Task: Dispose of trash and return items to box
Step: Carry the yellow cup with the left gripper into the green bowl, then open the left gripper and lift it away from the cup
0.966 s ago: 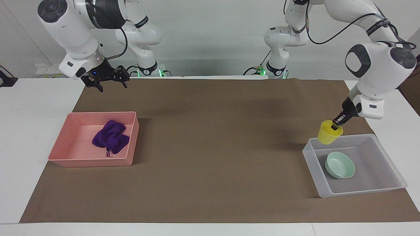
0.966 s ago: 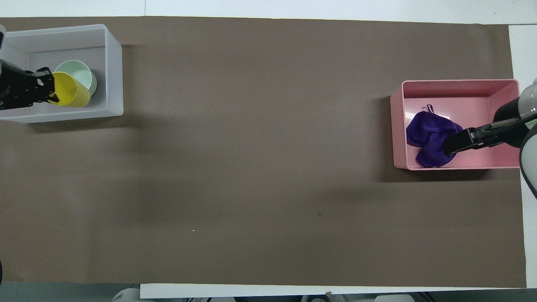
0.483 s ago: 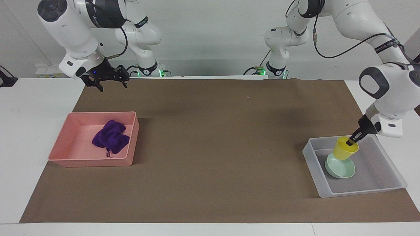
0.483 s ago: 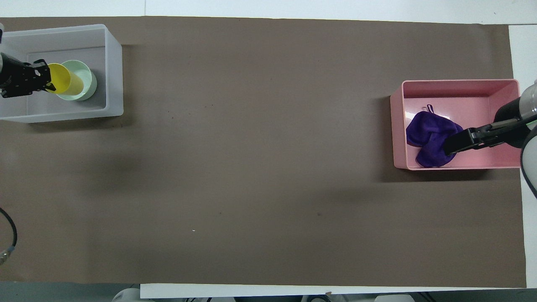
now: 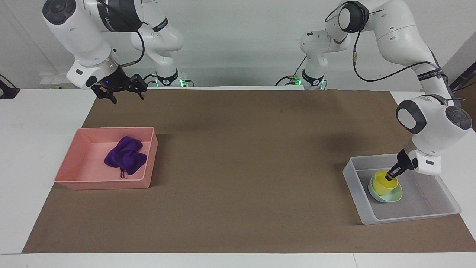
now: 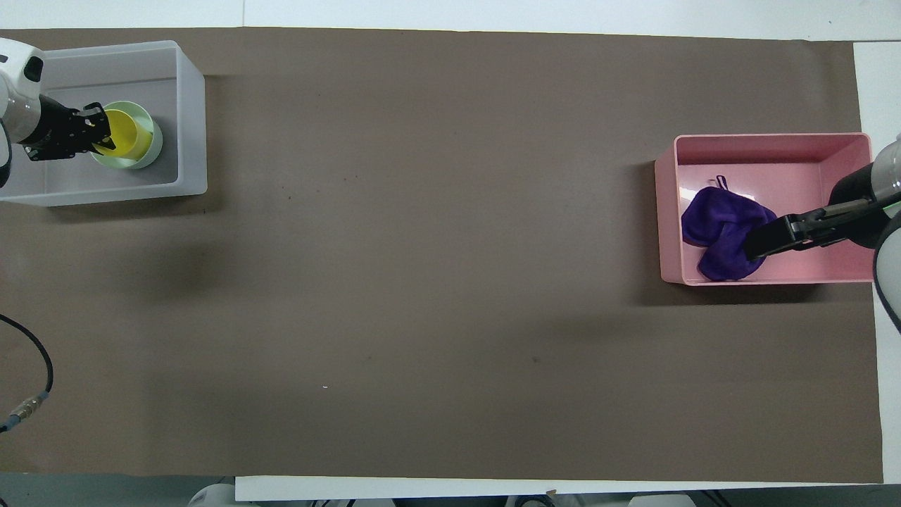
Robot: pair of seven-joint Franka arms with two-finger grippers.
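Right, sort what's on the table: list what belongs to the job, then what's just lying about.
Job:
- rag, in the pink tray
- cup, in the bowl, being let go at its rim by the left gripper
- box, holding the bowl
- right gripper, waiting in the air near the pink tray

Lying about:
- brown mat

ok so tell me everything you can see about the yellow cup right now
The small yellow plastic cup is plain, tapered and open at the top. It sits upright inside the pale mint-green round bowl, which rests in the translucent clear-grey plastic tray at the left arm's end of the table. The left tool is letting go of its rim, one finger inside the cup. Whether its base touches the bowl's bottom cannot be told.
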